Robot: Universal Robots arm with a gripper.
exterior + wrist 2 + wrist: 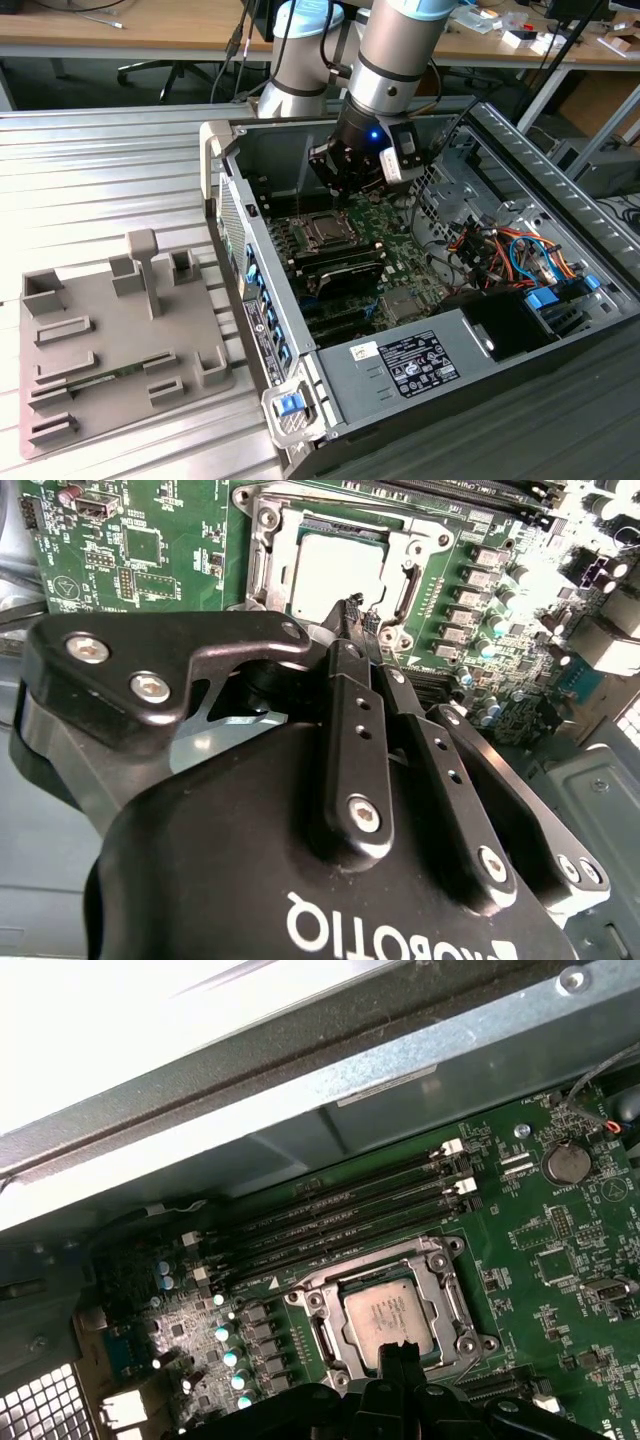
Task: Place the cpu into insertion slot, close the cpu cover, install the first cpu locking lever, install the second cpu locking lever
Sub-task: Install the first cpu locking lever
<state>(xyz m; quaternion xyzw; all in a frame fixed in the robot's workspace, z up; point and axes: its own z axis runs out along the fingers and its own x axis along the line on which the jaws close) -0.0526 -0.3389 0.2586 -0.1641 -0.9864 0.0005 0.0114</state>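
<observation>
pincer point(352, 612): matte black metal; slim bolted fingers point(345, 710) drawn together at the tips, nothing seen between them; it hangs over the socket's rim, at one side of the cpu; whether it touches I cannot tell
cpu point(392, 1312): thin flat square with a dull grey metal top; seated in the socket, flat face turned up toward the case's open side; square, so no long axis; its sides run parallel to the memory slots point(340, 1215)
cpu cover point(330, 1325): thin silver frame with an open middle; lies flat around the cpu
motherboard point(560, 1250): green, glossy, studded with small parts; the long dark memory slots border the socket on two opposite sides
case point(520, 130): grey sheet steel, on its side, open face up; the arm point(385, 60) reaches in through that opening; steel walls rim the board
surface point(100, 170): ribbed pale metal; a grey moulded tray point(60, 370) sits beside the case on the exterior view's left, well apart from the socket
</observation>
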